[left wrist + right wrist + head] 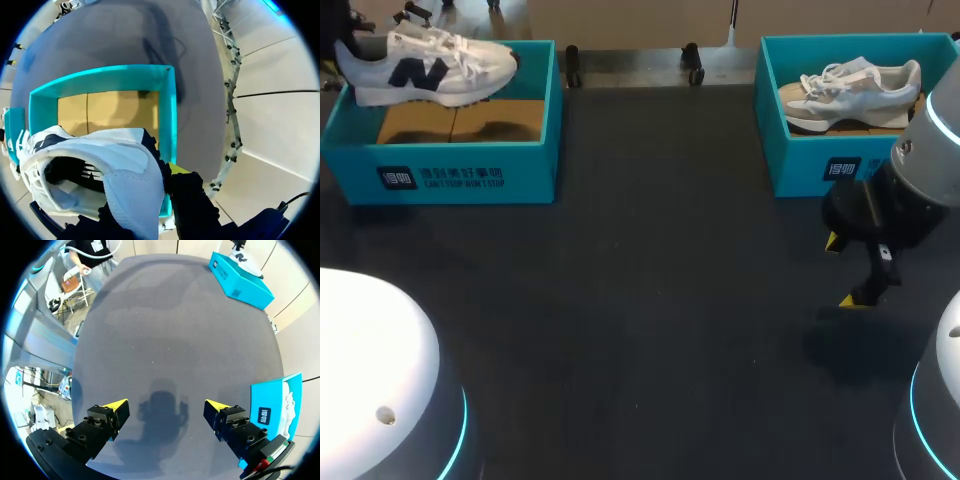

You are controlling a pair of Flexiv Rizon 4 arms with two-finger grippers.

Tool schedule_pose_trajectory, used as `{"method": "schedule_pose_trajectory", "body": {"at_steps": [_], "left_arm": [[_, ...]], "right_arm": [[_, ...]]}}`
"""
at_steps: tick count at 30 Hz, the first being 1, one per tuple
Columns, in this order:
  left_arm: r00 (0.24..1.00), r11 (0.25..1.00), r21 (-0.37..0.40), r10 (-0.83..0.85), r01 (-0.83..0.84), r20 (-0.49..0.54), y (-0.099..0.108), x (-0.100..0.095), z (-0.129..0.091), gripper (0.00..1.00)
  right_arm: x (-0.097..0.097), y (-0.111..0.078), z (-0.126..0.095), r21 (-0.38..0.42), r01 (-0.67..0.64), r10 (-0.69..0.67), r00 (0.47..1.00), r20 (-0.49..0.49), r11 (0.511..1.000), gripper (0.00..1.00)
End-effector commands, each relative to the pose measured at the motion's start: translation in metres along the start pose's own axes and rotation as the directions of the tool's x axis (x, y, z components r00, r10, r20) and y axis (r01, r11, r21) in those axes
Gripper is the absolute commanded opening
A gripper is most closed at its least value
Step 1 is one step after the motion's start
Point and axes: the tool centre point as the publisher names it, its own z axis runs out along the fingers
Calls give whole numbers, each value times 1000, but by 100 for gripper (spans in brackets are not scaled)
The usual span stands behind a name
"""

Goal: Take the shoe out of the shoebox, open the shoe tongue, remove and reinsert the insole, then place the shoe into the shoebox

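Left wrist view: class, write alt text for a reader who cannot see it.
The left pincer holds a white-and-navy shoe by its heel above an open teal shoebox, whose brown cardboard floor shows beyond the shoe. The box sits on a dark grey table.

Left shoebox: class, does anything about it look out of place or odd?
Yes. The white-and-navy sneaker is not lying inside the left shoebox. The left gripper holds it by the heel, raised above the box, so the cardboard floor is bare.
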Motion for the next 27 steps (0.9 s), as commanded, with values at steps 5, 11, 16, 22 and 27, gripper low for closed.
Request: {"method": "schedule_pose_trajectory", "body": {"at_steps": [5, 11, 16, 22, 27], "left_arm": [[1000, 1000, 8, -3, 3, -20, 7, -8, 24, 0], [1000, 1000, 20, 15, -14, -27, -5, -20, 44, 0], [999, 1000, 16, 23, -22, -28, -16, -23, 50, 0], [999, 999, 44, 29, -27, -29, -33, -26, 57, 0], [999, 997, 67, 30, -28, -26, -46, -28, 60, 0]], "right_arm": [[1, 0, 1, 1, 0, 0, 1000, 3, 1000, 100], [1, 0, 1, 1, 0, 0, 1000, 3, 1000, 100], [1, 0, 1, 1, 0, 0, 1000, 3, 1000, 100], [1, 0, 1, 1, 0, 0, 1000, 3, 1000, 100], [1, 0, 1, 1, 0, 0, 1000, 3, 1000, 100]]}}
